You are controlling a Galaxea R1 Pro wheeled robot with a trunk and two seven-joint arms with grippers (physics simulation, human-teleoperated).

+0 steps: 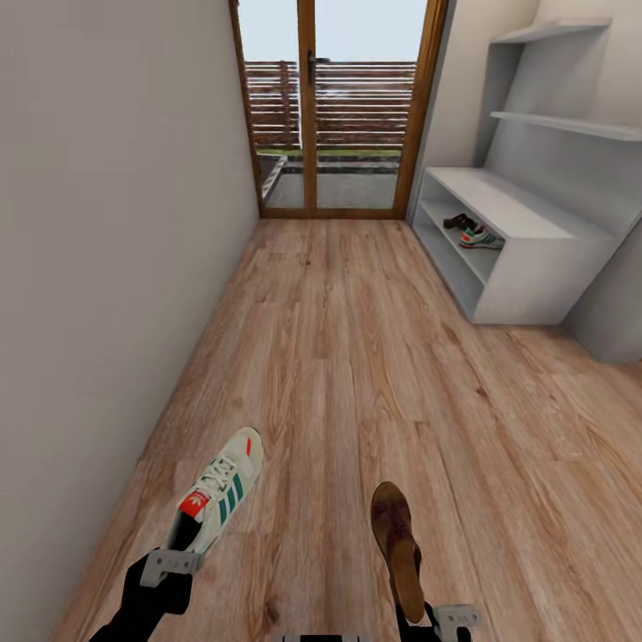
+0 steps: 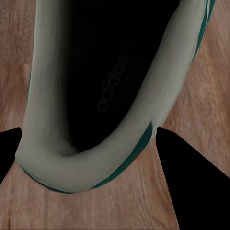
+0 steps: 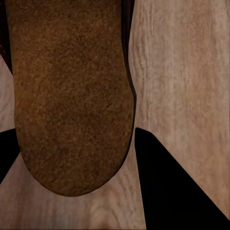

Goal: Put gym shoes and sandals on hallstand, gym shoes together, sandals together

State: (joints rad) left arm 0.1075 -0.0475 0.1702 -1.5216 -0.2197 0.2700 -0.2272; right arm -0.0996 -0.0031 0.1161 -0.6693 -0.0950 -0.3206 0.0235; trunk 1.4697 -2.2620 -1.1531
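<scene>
Cream sneaker [image 1: 221, 492] clamped at the heel by left gripper [image 1: 169, 563]. Right gripper [image 1: 443, 617] holds brown sandal [image 1: 398, 539] above floor [image 1: 357, 374].

Brown sandal [image 3: 72, 91] seen from above, suede-like insole facing up, rounded heel end between two black fingers [image 3: 167, 177]; one finger touching its edge, the other at the opposite side; wood-plank floor [image 3: 182, 72] beneath, grain running lengthwise

matt wood-grain floor [image 1: 357, 357]; rough suede-like sandal [image 3: 72, 96].
</scene>
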